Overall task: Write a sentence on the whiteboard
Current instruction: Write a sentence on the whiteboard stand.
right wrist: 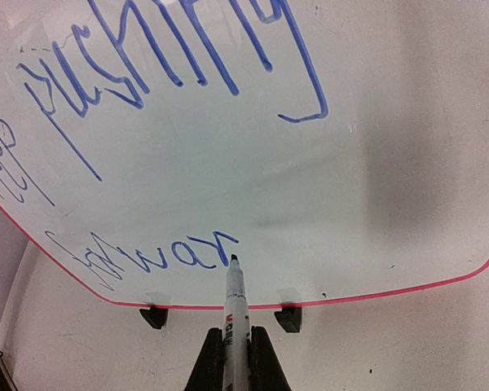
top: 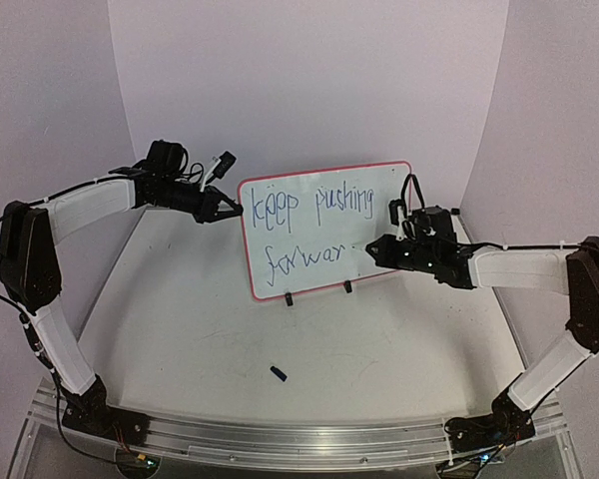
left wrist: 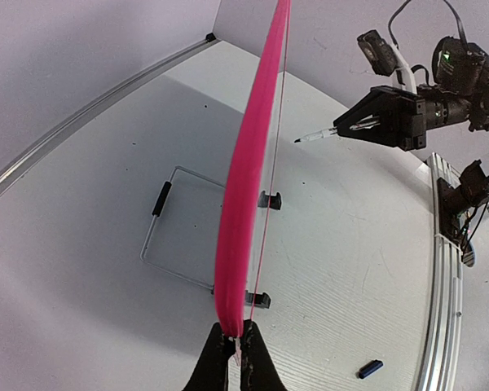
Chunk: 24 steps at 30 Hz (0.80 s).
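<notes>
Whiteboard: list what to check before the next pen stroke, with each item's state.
1. Left gripper shut on the whiteboard edge: ok.
2. Right gripper shut on the marker: ok.
3. Marker tip touching the board after "forwar": cannot tell.
4. Sentence complete: not ok, the last word lacks its ending.
5. Blank space right of "forwar": ok.
6. Clip feet on the table: ok.
</notes>
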Available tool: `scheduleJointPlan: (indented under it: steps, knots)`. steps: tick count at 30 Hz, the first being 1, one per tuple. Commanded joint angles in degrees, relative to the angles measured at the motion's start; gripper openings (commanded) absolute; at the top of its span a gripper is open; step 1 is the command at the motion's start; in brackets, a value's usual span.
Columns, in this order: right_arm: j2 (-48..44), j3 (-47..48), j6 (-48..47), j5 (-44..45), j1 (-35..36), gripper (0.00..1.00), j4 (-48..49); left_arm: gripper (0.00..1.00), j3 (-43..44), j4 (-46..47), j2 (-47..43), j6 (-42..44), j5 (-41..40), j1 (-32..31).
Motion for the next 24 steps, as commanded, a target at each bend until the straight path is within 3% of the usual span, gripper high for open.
scheduleJointPlan:
  steps: [1, 24]
  knots:
    - [2.65, 1.45, -0.75, -1.15, -0.62, 0.00, 1.65, 0.00, 0.55, -5.07, 0.94, 1.22, -1.20, -1.20]
    - [6.87, 5.47, -1.08, -3.16, -1.83, 0.00, 3.62, 0.00, 0.57, -5.14, 1.12, 1.31, -1.29, -1.23]
